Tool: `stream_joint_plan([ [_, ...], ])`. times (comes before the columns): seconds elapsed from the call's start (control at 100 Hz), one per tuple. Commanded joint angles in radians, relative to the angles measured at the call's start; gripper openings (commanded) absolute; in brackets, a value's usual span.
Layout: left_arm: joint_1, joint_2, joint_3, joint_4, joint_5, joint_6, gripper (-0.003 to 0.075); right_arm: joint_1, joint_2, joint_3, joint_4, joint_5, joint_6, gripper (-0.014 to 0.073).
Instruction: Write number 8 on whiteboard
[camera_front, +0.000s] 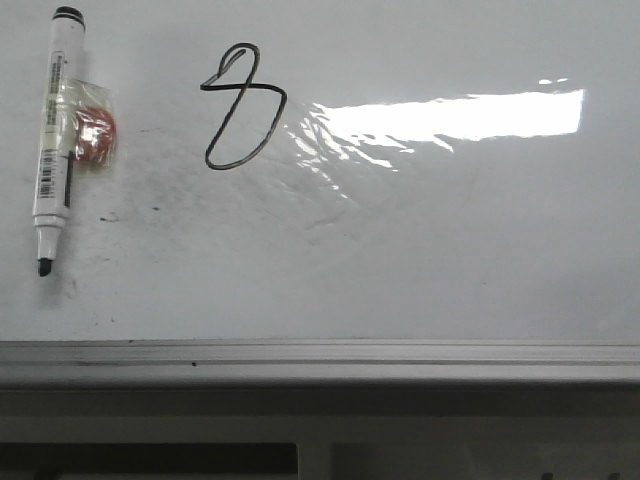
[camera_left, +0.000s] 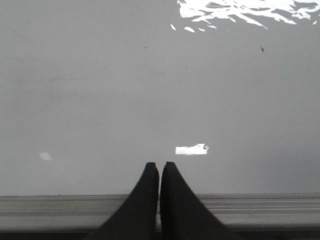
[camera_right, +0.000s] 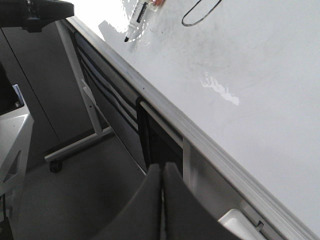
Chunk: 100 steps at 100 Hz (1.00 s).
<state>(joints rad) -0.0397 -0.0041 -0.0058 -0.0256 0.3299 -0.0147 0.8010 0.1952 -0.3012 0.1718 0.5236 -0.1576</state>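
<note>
Front overhead — wrists low, whiteboard (camera_front: 420, 250) shared

Uncapped marker (camera_front: 53, 140) beside red-centred wrapper (camera_front: 92, 132)

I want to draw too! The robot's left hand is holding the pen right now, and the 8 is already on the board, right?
Not quite. The pen lies on the board, left of the 8; the front view shows it. The left hand is shut on nothing.
</note>
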Motion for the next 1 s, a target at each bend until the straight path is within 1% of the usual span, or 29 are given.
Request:
stream_joint_plan([
  [0.0, 0.004, -0.028, 0.040, 0.002, -0.045, -0.001, -0.0020, -0.008, 0.009, -0.025, -0.001, -0.073, -0.006, -0.0071],
  [0.33, 0.004, -0.028, 0.040, 0.002, -0.045, -0.001, -0.0020, -0.008, 0.009, -0.025, -0.009, -0.086, -0.006, -0.0071],
  [0.43, 0.004, -0.028, 0.040, 0.002, -0.045, -0.001, -0.0020, -0.013, 0.011, -0.025, -0.033, -0.133, -0.006, -0.0071],
  [0.5, 0.004, -0.028, 0.040, 0.002, -0.045, -0.001, -0.0020, -0.049, 0.020, -0.025, -0.033, -0.169, -0.006, -0.0071],
  [0.6, 0.004, -0.028, 0.040, 0.002, -0.045, -0.001, -0.0020, -0.152, 0.029, -0.020, -0.039, -0.215, -0.006, -0.0071],
  [0.67, 0.004, -0.028, 0.040, 0.002, -0.045, -0.001, -0.0020, -0.262, 0.029, -0.005, -0.049, -0.283, -0.006, -0.0071],
  [0.79, 0.004, -0.028, 0.040, 0.002, -0.045, -0.001, -0.0020, -0.484, 0.029, 0.030, -0.054, -0.415, -0.006, -0.0071],
  [0.81, 0.004, -0.028, 0.040, 0.002, -0.045, -0.001, -0.0020, -0.507, 0.029, 0.035, -0.054, -0.431, -0.006, -0.0071],
  [0.88, 0.004, -0.028, 0.040, 0.002, -0.045, -0.001, -0.0020, -0.618, 0.029, 0.040, -0.061, -0.435, -0.006, -0.0071],
  [0.99, 0.004, -0.028, 0.040, 0.002, -0.045, -0.001, -0.0020, -0.718, 0.029, 0.044, -0.115, -0.435, -0.006, -0.0071],
])
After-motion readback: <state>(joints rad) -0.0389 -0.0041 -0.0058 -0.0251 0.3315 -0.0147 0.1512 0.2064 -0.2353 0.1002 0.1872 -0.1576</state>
